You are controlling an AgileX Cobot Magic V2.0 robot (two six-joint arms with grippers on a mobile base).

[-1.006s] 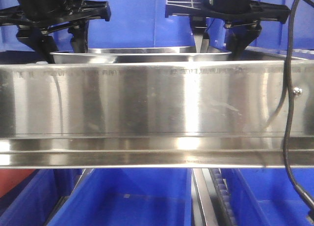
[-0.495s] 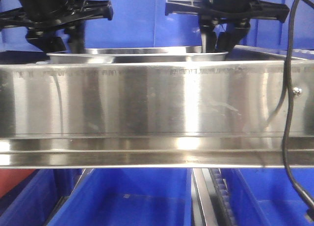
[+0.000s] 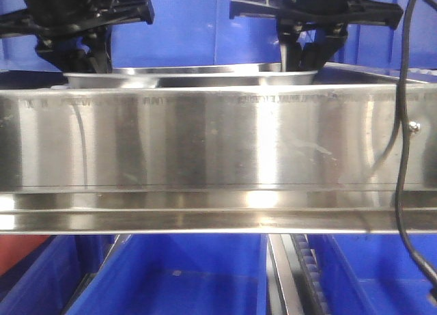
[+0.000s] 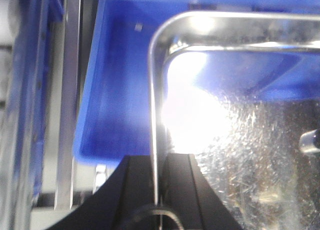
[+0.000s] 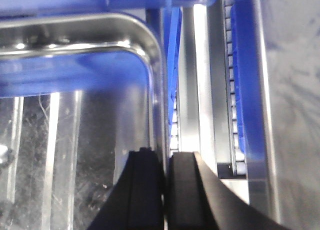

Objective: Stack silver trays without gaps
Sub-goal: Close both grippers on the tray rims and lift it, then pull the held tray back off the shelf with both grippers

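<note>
My left tool [image 4: 159, 162] and right tool [image 5: 165, 162] are black; shallow steel tray [image 4: 240, 140] mirror-silver, scratch-speckled; plastic bin [image 4: 115, 90] deep blue

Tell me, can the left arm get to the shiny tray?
Yes, it looks so: the left gripper is shut on the silver tray at its left rim, and nothing sits between them.

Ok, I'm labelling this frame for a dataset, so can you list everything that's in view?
silver tray: one, shiny steel, behind the rail, held at both ends
steel rail: one, brushed silver, across the front view
blue bins: at least three, blue, below the rail
roller track: one, grey, between the lower bins
cable: one, black, hanging at right
left gripper: one, black, shut on the tray's left rim
right gripper: one, black, shut on its right rim
</note>
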